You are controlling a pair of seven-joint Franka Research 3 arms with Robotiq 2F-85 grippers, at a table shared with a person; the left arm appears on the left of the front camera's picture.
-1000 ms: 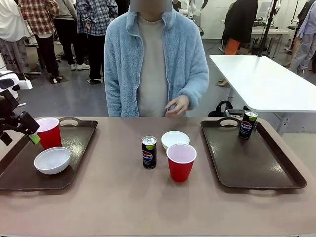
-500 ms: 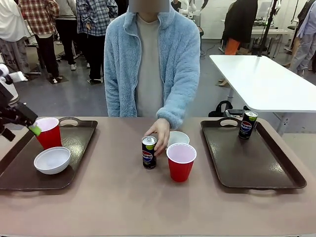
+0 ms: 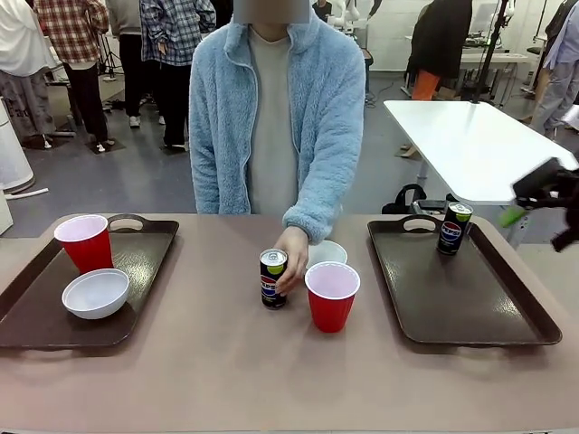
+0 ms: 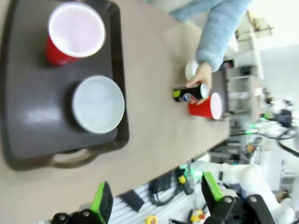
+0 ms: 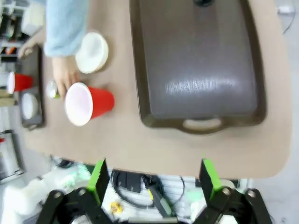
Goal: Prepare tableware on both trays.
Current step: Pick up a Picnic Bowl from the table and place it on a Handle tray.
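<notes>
At table [image 3: 208, 366] centre, person's hand [image 3: 292, 251] clasps Pepsi can [image 3: 272, 282], red cup [image 3: 332, 298] at its 3 o'clock; left gripper [image 4: 156, 196] and right gripper [image 5: 152, 179] both spread wide, holding nothing

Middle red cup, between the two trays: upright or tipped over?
Upright. The red cup stands on its base on the table, open mouth up, with its white inside showing in the front view.

Middle bowl [image 3: 331, 250] half hidden behind the person's hand [image 3: 291, 258] and the red cup [image 3: 332, 298]
</notes>
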